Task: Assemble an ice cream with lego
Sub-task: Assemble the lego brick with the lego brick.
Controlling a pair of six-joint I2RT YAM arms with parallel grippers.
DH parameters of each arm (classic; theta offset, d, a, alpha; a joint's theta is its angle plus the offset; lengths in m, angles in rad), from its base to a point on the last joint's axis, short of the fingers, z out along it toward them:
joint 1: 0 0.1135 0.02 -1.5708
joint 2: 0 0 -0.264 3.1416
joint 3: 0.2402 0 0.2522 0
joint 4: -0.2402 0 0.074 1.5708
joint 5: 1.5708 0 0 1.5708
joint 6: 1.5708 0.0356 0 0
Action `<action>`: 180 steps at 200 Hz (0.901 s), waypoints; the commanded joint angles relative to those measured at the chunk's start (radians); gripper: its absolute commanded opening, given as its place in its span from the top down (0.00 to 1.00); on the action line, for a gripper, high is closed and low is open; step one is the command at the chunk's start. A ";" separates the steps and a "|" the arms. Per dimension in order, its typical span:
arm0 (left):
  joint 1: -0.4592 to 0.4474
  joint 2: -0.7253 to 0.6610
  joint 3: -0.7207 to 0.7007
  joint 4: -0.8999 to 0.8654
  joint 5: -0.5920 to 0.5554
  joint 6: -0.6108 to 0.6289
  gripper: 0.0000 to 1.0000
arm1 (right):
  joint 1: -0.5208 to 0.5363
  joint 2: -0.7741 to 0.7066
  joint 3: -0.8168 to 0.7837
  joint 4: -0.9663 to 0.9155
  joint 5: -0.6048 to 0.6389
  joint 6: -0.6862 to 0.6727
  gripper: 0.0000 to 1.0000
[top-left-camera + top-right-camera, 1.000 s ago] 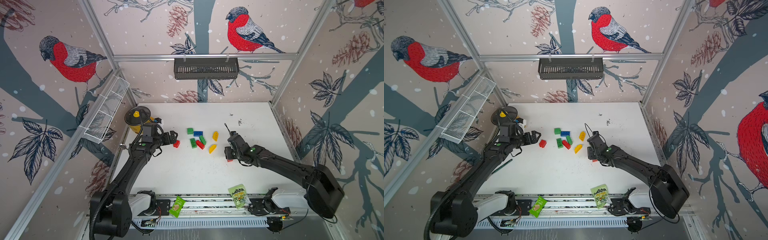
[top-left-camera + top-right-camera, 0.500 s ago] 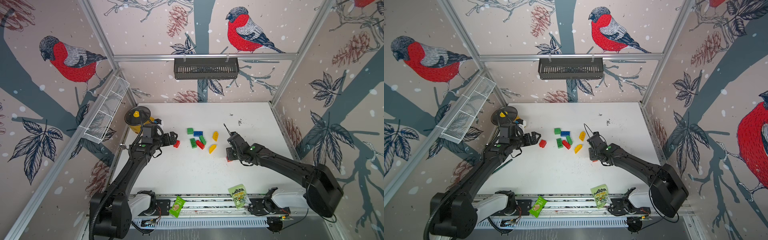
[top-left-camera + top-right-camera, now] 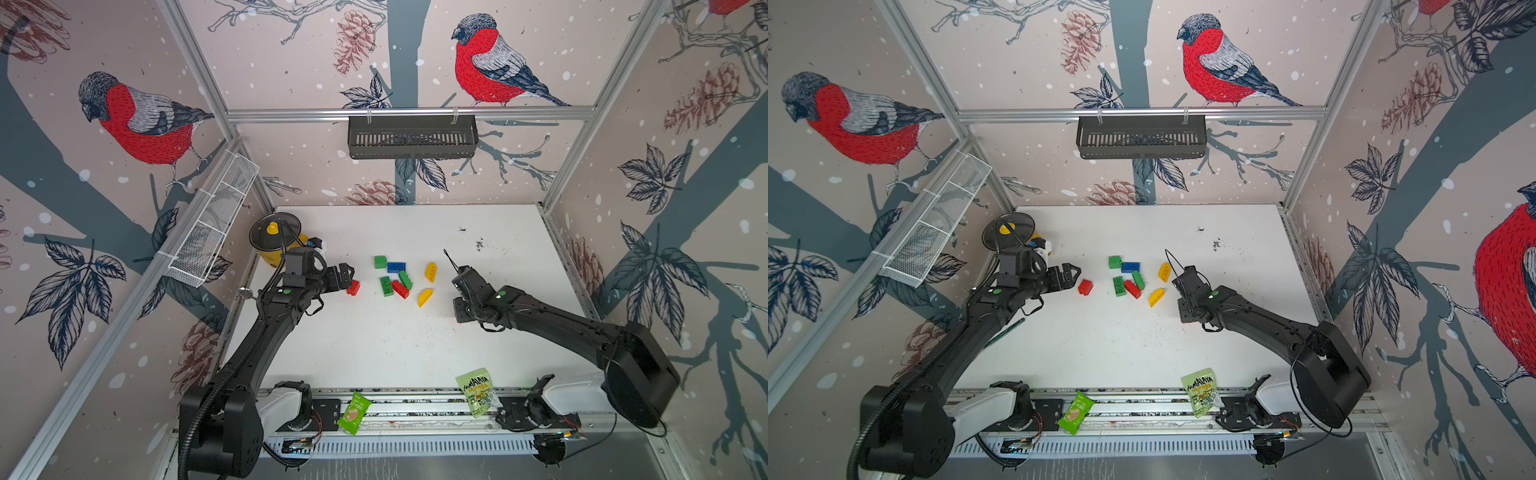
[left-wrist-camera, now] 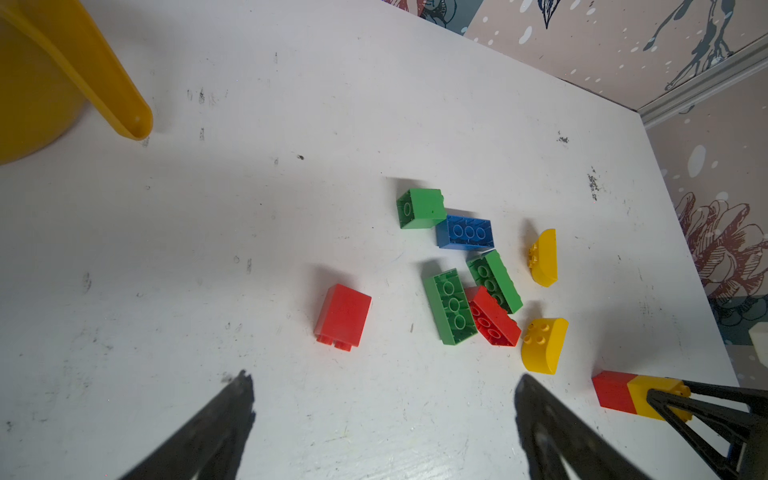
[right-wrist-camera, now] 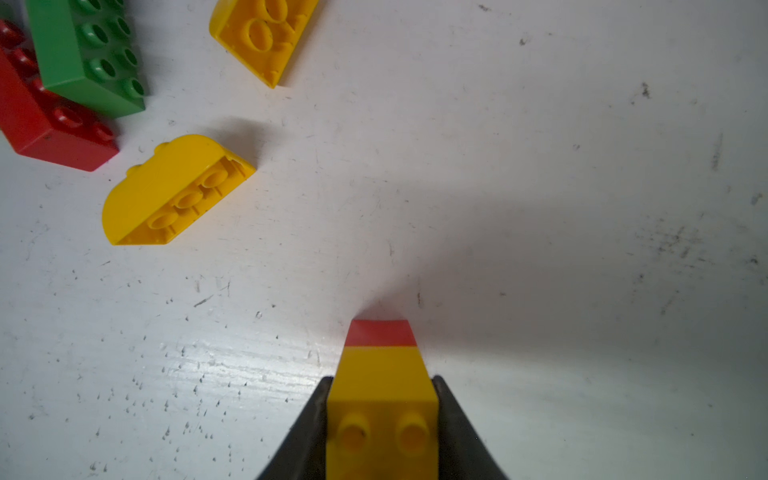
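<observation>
The fingers [image 5: 309,428] of the right gripper [image 5: 382,379] are clamped on two sides of a yellow brick pressed onto a red one. In this two-brick stack [image 5: 380,357] the yellow studs are turned toward the wrist and the red end is pointed down at the white table [image 5: 582,166]. Whether the red end touches the table cannot be told. The fingers [image 4: 220,419] of the left gripper [image 4: 384,376] are spread wide with nothing between them, just short of a single red brick [image 4: 343,316].

Nearest, a small green packet [image 3: 353,412] and a larger green packet [image 3: 478,390] are laid on the rail [image 3: 415,405]. Farther in, the held stack is found on the right of the table, near a yellow half-round brick [image 3: 425,297]. A second yellow half-round brick [image 3: 431,272] is seen just beyond. In the middle, a long green brick [image 3: 386,286] and a second long green brick [image 3: 405,279] are set with a long red brick [image 3: 400,289] between them, touching both. Behind these, a blue brick [image 3: 396,267] is touched by a square green brick [image 3: 380,262]. In the far left corner a yellow lidded pot [image 3: 274,232] is stood, and a black basket [image 3: 412,137] is hung on the far wall.
</observation>
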 commanded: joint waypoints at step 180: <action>-0.001 -0.019 0.018 0.013 -0.025 0.003 0.03 | -0.048 -0.022 0.201 -0.059 -0.006 -0.082 0.36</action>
